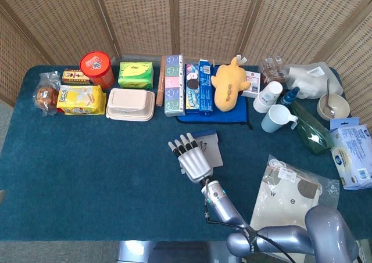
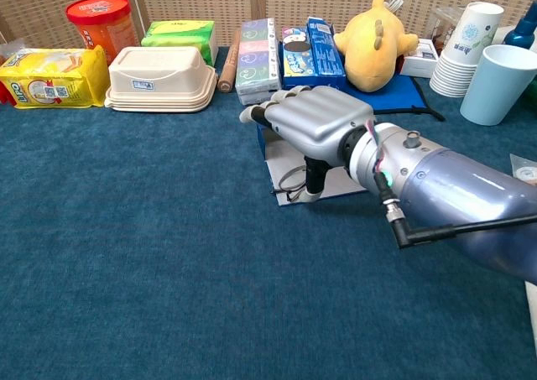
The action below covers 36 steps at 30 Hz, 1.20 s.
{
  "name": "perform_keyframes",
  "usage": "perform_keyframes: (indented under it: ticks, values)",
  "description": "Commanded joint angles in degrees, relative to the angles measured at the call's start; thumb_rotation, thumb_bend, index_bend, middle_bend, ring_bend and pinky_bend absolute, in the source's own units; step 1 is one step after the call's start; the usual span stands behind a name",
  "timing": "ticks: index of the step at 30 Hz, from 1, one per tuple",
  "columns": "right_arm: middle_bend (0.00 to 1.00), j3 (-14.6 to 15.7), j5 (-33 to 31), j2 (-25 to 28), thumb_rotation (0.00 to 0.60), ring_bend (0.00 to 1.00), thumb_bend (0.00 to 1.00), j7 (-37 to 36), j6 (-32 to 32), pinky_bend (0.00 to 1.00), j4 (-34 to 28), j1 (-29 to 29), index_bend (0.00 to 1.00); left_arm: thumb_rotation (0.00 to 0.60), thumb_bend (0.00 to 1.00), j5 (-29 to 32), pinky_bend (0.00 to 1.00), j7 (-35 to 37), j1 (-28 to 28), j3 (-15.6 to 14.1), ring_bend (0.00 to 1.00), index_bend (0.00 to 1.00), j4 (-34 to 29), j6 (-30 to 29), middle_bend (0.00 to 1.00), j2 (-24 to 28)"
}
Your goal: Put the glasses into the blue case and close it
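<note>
Glasses [image 2: 294, 181] lying on the open blue case [image 2: 336, 181] mid-counter [image 2: 134, 254], right hand [image 2: 312, 122] hovering palm-down above them, fingers [image 2: 256, 111] stretched flat and apart, thumb reaching down beside the frames, contact unclear.

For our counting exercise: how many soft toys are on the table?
1. The yellow soft toy lies on a blue cloth at the back of the table, between the biscuit box and the paper cups. Others could be hidden behind packages.
</note>
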State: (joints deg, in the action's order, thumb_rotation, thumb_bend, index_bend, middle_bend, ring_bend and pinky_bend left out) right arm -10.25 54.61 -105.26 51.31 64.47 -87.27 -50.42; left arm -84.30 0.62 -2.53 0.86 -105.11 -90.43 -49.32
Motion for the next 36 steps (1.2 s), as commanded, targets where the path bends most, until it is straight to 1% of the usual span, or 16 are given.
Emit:
perform_keyframes:
  ticks: [1,3,11,26,32,36]
  values:
    - [0.12,-0.8,-0.5,-0.5,0.6,0.01,0.02,-0.4,-1.3,0.03,1.5,-0.9,0.07,0.6,0.28,-0.1,0.0,0.0,-0.1,0.0,0.0,0.11,0.0,-0.1,0.06,0.0]
    - [0.12,-1.9,-1.0,-0.8,0.6,0.01,0.02,-0.9,-2.4,0.03,2.9,-1.7,0.07,0.6,0.28,-0.1,0.0,0.0,-0.2,0.0,0.0,0.11,0.0,-0.3,0.06,0.1]
    - [0.12,-4.0,-2.2,-1.3,0.6,0.01,0.02,-2.5,-4.4,0.03,6.1,-3.3,0.06,0.6,0.28,0.0,0.0,-0.1,-0.2,0.0,0.0,0.11,0.1,-0.1,0.06,0.1]
    - [0.12,-5.9,-3.1,0.4,0.6,0.01,0.02,-4.9,-5.8,0.03,10.5,-4.6,0.07,0.6,0.28,0.1,0.0,-0.9,0.1,0.2,0.0,0.11,-0.4,0.4,0.07,0.0]
    - [0.12,-5.2,-2.8,1.5,0.6,0.01,0.02,-4.8,-4.4,0.03,7.5,-4.1,0.07,0.6,0.28,0.0,0.0,-1.1,0.3,0.1,0.0,0.11,-0.5,0.7,0.06,-0.2]
    - [0.12,-3.9,-2.4,2.0,0.6,0.01,0.02,-3.8,-3.2,0.03,5.0,-3.5,0.07,0.6,0.28,0.0,0.0,-1.0,0.2,0.1,0.0,0.11,-0.4,0.5,0.06,-0.2]
